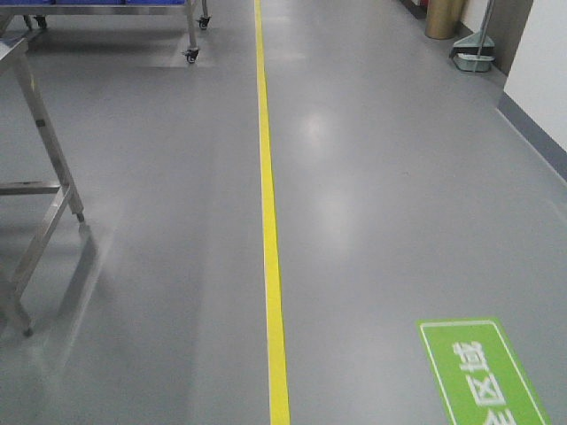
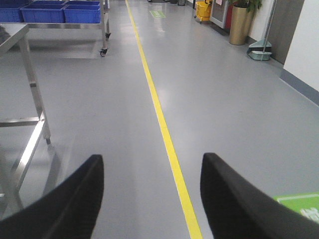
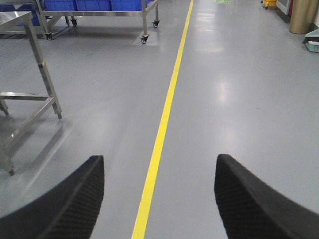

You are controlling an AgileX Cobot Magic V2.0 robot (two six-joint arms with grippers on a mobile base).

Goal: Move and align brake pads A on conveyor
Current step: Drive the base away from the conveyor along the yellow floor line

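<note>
Brake pads A: in no view, so bearing from jaws and long axis cannot be told | left gripper jaws spread, empty | right gripper likewise | beyond: yellow floor line, steel table frame left of it | conveyor unseen; nearer arm undecidable.

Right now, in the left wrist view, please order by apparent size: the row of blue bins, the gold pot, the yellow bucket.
1. row of blue bins
2. gold pot
3. yellow bucket, which stands farther off, so its true size is unsure.
</note>
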